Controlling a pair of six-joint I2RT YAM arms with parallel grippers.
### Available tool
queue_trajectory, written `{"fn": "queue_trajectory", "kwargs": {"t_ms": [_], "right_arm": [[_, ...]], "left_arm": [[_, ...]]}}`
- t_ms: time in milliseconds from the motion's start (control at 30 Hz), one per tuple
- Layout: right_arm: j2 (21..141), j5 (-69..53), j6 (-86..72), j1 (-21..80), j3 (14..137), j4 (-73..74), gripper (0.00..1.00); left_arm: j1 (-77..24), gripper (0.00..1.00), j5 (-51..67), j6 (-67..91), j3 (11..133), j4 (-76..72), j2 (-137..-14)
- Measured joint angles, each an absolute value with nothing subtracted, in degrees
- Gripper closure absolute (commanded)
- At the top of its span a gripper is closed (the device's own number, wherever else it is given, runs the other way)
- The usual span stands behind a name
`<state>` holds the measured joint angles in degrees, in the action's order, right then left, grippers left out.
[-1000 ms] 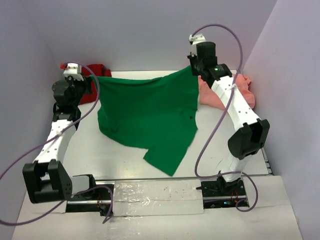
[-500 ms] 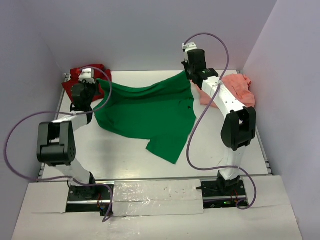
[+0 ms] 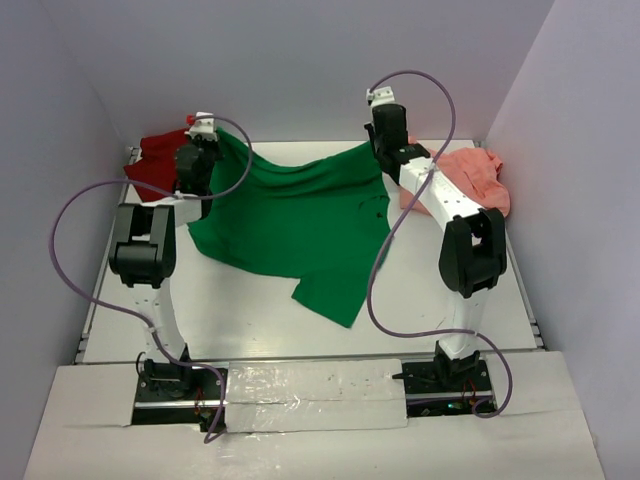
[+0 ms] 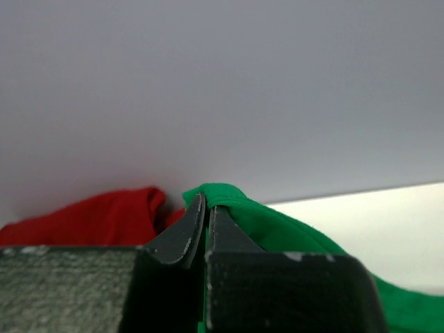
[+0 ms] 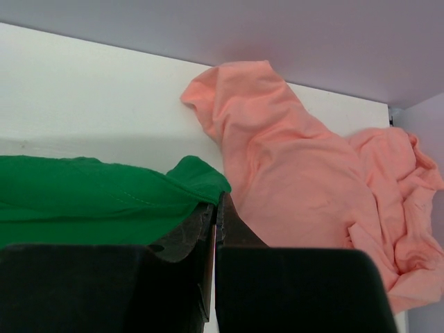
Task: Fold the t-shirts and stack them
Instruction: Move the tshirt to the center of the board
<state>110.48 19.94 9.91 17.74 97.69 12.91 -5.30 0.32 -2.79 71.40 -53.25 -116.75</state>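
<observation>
Spread step: left claw (image 4: 206, 206) and right claw (image 5: 216, 202) clamped on far corners of bright green cloth t-shirt (image 3: 300, 215); next, lower it flat.

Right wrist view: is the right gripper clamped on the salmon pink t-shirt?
No, the right gripper is shut on an edge of the green t-shirt; the salmon pink t-shirt lies crumpled beside it.

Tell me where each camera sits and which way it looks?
Top: above and behind, looking down at the table; left arm and right arm show.
Left wrist: on left arm, facing back wall; shut jaws pinch the green t-shirt, red t-shirt behind.
Right wrist: on right arm, facing back wall; shut jaws pinch green, pink t-shirt beside.
All three share the green t-shirt.
</observation>
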Motion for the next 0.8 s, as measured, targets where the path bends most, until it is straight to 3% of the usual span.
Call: {"fn": "queue_trajectory", "kwargs": {"t_ms": [267,800], "right_arm": [[110.48,21.63,10.11,16.58,95.98,10.74,1.00],[109.25,19.66,10.35,11.00,91.35,9.56,1.00]], "left_arm": [[-6.61,1.00,-2.83,-6.31,77.73,-54.28,-121.49],[3.11,1.00,0.60,-6.70,70.06,-56.42,-121.03]]}}
